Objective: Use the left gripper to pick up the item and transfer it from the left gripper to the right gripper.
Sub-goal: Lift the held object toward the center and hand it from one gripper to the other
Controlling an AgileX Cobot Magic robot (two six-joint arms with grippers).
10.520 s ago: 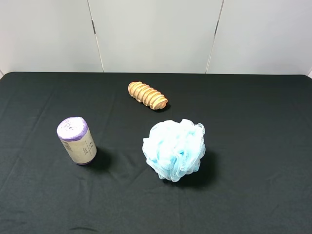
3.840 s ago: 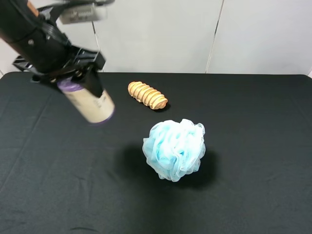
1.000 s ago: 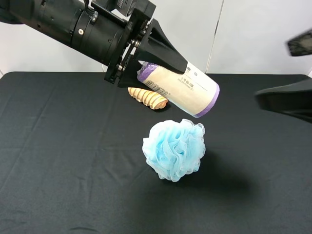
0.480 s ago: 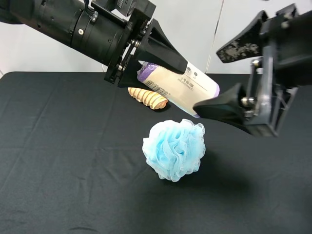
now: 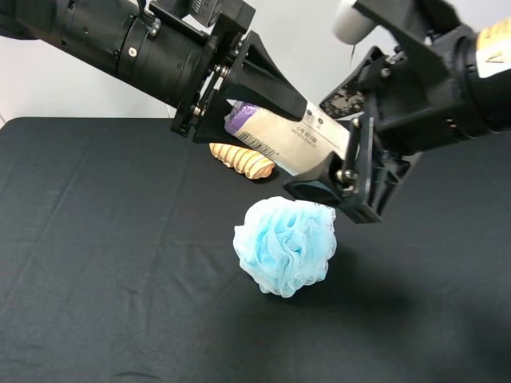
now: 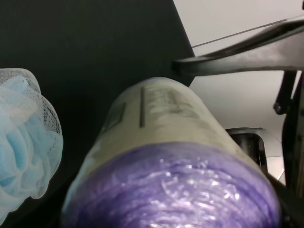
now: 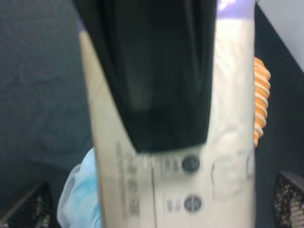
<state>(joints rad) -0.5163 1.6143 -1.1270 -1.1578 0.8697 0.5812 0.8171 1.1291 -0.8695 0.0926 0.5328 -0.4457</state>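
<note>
1. Purple-ended and cream-wrapped, the roll [image 5: 313, 137] hangs in the air well above the surface [image 5: 96, 263], tilted down toward 4 o'clock. It sits at about 12 o'clock from the blue sponge [image 5: 285, 243].
2. The left tool [image 5: 271, 112] is clamped on the roll's upper half. In the right wrist view, one black finger [image 7: 152, 71] lies along the label.
3. The right tool [image 5: 331, 148] reaches in from 3 o'clock with its jaws spread. They straddle the roll's lower end, and the right wrist view shows a gap between each mesh pad [image 7: 33, 204] and the wrap.
4. Main risk: if the left tool lets go before the right one has closed firmly, the roll would fall onto the sponge or the surface and likely roll away.
5. Second risk: the right jaws cover only the end of the roll. A shallow or off-centre pinch on a smooth round wrap could squeeze it out sideways.
6. Third risk: the two tools sit very close, so pushing further in could knock finger against finger or twist the roll in the left grip.
7. The ribbed pastry piece [image 5: 239, 157], at 11 o'clock from the sponge, lies clear of all this.
</note>
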